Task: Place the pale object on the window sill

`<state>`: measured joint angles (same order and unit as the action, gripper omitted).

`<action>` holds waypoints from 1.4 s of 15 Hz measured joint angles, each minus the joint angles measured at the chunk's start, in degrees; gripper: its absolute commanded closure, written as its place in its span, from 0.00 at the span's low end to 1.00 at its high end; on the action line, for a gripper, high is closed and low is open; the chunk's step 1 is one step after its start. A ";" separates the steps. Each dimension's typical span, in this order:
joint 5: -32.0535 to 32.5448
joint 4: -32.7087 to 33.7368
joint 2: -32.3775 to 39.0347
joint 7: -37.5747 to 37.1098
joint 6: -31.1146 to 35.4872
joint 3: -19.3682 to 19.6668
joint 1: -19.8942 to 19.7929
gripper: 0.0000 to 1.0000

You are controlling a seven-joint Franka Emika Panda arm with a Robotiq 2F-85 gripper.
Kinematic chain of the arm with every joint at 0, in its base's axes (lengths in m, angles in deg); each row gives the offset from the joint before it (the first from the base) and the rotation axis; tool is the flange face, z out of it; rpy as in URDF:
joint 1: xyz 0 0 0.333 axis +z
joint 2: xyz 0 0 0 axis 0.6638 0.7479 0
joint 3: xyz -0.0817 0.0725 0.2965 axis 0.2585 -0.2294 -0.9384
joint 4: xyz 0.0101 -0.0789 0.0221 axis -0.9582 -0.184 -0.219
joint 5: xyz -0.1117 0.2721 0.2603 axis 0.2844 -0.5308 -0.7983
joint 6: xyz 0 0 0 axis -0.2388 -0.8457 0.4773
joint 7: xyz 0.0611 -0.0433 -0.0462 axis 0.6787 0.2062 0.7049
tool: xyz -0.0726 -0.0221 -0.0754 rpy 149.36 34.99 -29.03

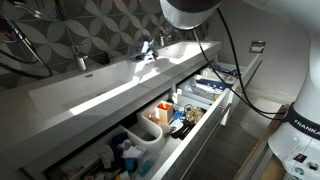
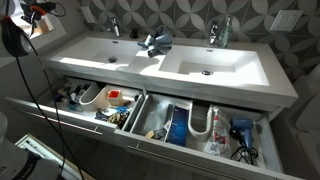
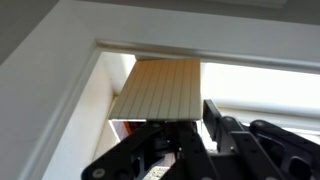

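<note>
In the wrist view the pale object (image 3: 160, 90), a beige ribbed block, sits between my gripper's (image 3: 165, 125) black fingers. The right finger presses its right edge, and the left finger is mostly hidden under the block. The block is held up against the inner corner of a white window frame (image 3: 60, 80), with a bright white ledge (image 3: 265, 85) to its right. I cannot tell whether the block touches the ledge. In the exterior views only part of my arm (image 1: 190, 12) shows at the edges. The gripper and the block are at the top left of one of those views.
Below stands a long white double sink (image 2: 180, 55) with chrome taps (image 2: 113, 28) (image 2: 222, 32) and a small dark thing (image 2: 155, 42) between the basins. Its drawers (image 2: 150, 115) are pulled open and full of clutter. A black cable (image 1: 235, 70) hangs from my arm.
</note>
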<state>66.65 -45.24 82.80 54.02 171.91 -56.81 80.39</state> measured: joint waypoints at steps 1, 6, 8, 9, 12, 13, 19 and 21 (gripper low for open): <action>0.05 0.00 0.00 -0.47 0.00 0.08 0.03 0.39; 0.11 0.05 -0.30 -1.26 0.00 0.32 0.34 0.05; 0.11 0.07 -0.64 -1.24 0.01 0.31 0.59 0.00; 0.11 0.07 -0.83 -1.23 0.02 0.31 0.73 0.00; 0.14 0.07 -1.47 -0.94 0.04 0.31 1.20 0.00; 0.16 0.07 -1.61 -0.56 0.06 0.31 1.37 0.00; 1.62 0.07 -2.75 2.08 -0.15 1.00 3.05 0.00; 3.08 0.09 -4.33 1.87 -1.26 2.04 3.95 0.00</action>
<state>69.73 -45.15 78.46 55.88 170.64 -54.78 84.34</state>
